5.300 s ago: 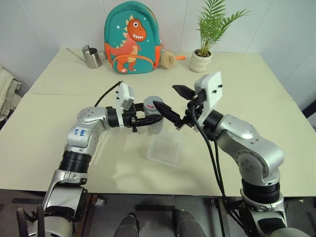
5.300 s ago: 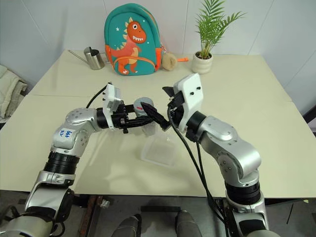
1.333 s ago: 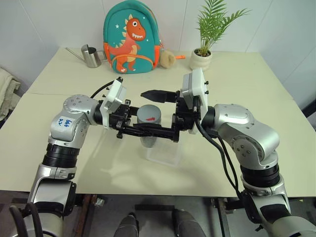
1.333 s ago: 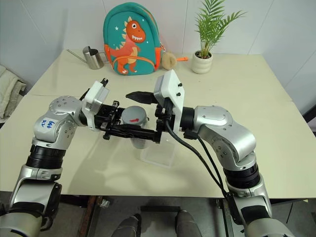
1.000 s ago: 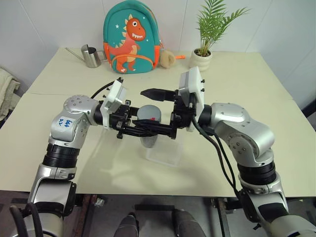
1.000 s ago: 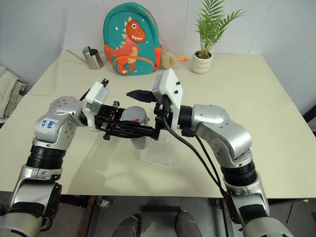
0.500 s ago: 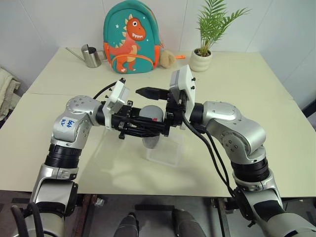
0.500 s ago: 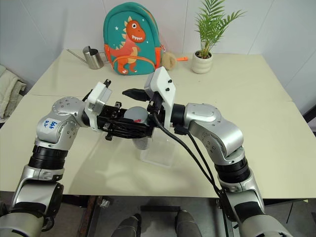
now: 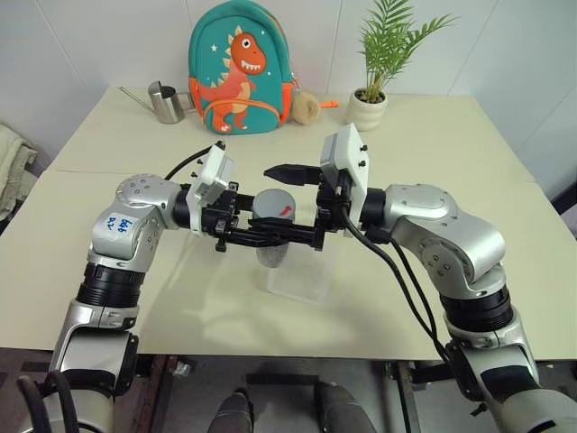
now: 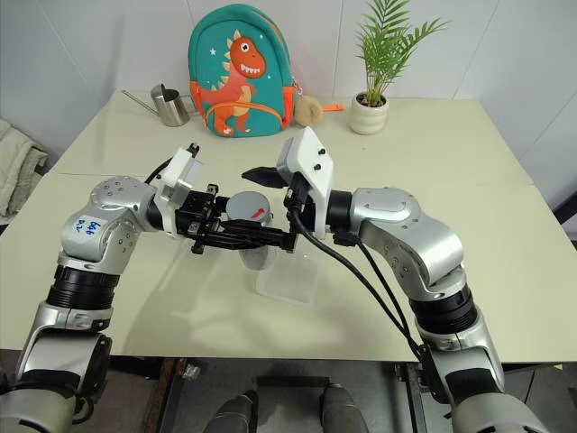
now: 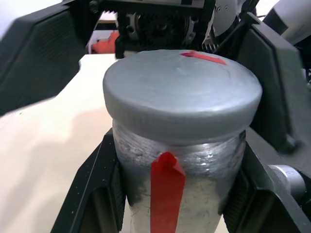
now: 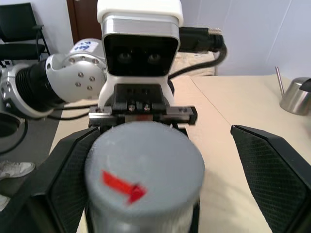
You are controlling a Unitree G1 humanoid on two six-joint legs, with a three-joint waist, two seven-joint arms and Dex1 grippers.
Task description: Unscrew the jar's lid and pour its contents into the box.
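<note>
Left eye view: the left claw (image 9: 270, 236) is clamped on the jar (image 9: 272, 245), held upright above the box (image 9: 299, 272) on the cream bench (image 9: 433, 153). The grey lid (image 9: 273, 205) is on; contents cannot be made out. The right claw (image 9: 293, 206) is spread wide, one finger beyond the lid, the other in front of the jar. Behind the jar stand a dinosaur backpack (image 9: 238, 68), a steel watering can (image 9: 165, 102) and a potted plant (image 9: 371, 99) against the white wall.

Left wrist view: black fingers (image 11: 95, 194) press both sides of the jar; red tape (image 11: 166, 191) runs down its wall.

Right wrist view: the red-marked lid sits between the parted fingers (image 12: 274, 162).
</note>
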